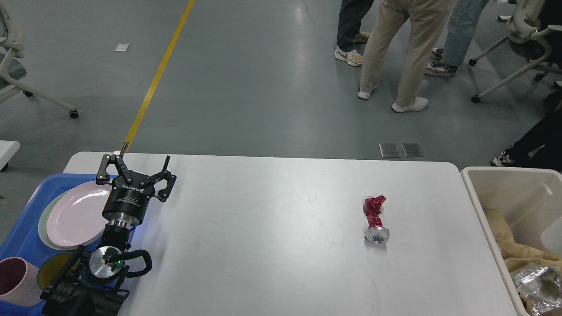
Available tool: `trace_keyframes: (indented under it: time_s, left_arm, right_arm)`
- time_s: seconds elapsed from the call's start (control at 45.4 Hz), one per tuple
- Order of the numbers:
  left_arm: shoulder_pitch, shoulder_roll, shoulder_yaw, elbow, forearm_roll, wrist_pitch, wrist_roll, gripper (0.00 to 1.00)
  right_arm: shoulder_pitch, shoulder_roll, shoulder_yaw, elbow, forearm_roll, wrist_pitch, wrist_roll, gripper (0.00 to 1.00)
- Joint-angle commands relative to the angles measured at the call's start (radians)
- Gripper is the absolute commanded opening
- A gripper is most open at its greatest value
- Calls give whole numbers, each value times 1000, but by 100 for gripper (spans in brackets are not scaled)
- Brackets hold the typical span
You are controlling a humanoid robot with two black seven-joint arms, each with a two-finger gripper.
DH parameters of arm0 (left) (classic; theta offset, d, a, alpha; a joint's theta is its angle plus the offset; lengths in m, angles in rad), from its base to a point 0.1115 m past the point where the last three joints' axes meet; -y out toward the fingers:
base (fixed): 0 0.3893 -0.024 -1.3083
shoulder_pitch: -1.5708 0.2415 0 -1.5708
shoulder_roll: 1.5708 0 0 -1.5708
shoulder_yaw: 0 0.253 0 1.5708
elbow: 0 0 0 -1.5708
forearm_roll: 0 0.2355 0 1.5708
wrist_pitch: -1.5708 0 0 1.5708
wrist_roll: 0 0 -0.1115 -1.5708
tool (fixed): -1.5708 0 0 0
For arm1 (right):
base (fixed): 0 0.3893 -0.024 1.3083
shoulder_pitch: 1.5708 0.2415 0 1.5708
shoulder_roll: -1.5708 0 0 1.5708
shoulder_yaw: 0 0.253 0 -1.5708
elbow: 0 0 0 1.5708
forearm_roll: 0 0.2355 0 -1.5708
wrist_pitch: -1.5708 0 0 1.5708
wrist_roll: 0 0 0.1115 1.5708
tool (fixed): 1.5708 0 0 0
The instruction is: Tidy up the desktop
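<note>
The white desktop fills the lower part of the head view. A crushed red can lies on it right of centre, its silver end toward me. My left gripper is open and empty, held above the desktop's far left edge, beside a blue tray. It is far from the can. My right gripper is out of view.
The blue tray holds a pink plate stacked on a green one, a pink cup and a yellow dish. A beige bin with crumpled paper and foil stands at the right edge. People and chairs are beyond the table.
</note>
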Motion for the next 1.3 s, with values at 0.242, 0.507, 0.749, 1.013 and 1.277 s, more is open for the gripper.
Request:
trace_keyframes:
  time_s: [0.242, 0.507, 0.749, 1.013, 1.277]
  left_arm:
    - [-1, 0, -1, 0, 0, 0, -1, 97]
    - [-1, 0, -1, 0, 0, 0, -1, 97]
    - [-1, 0, 0, 0, 0, 0, -1, 97]
    - [-1, 0, 0, 0, 0, 0, -1, 97]
    - [-1, 0, -1, 0, 0, 0, -1, 97]
  right_arm:
    - [-656, 289, 342, -608, 25, -141, -61, 0]
    - [-773, 378, 409, -728, 31, -241, -180, 0]
    - [-775, 385, 406, -726, 30, -248, -177, 0]
    - [-772, 392, 403, -722, 30, -331, -172, 100]
    - [-760, 380, 399, -714, 30, -330, -172, 100]
